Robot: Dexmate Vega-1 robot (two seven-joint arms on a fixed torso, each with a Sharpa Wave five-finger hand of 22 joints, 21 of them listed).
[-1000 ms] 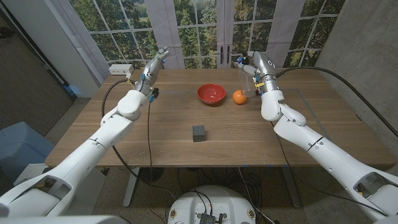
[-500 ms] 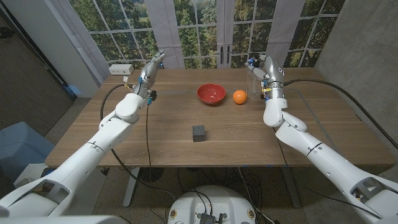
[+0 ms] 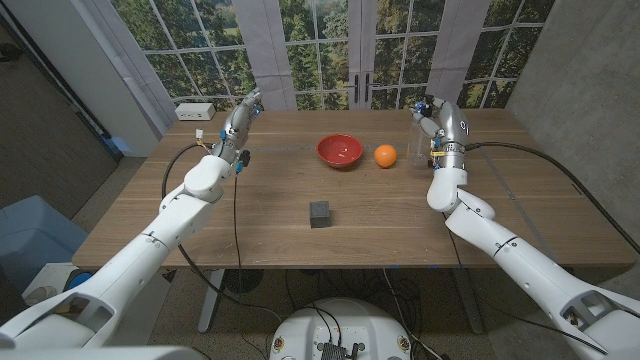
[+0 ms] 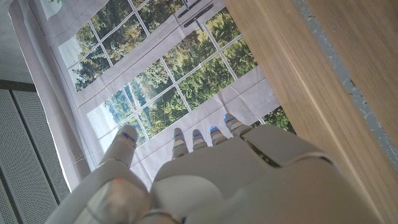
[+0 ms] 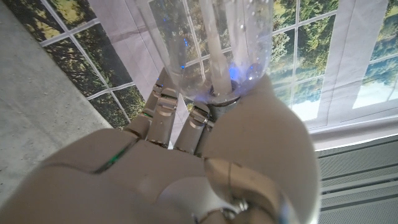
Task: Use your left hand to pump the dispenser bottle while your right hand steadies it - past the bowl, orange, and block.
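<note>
Head view: my right hand [image 3: 432, 122] grips the clear dispenser bottle [image 3: 418, 140] at the table's [image 3: 400, 215] two o'clock, just beside the orange [image 3: 385, 155]. Red bowl [image 3: 339, 150] sits at twelve, dark block [image 3: 320, 213] at centre. My left hand [image 3: 243, 110] hovers at ten o'clock, fingers [image 4: 177, 138] spread, holding nothing.

The clear dispenser bottle [image 3: 418, 143] stands upright at the table's [image 3: 400, 215] two o'clock, gripped by the right hand [image 3: 437, 122], with the orange [image 3: 385, 155], red bowl [image 3: 340, 151] and dark block [image 3: 320, 213] toward nine.
</note>
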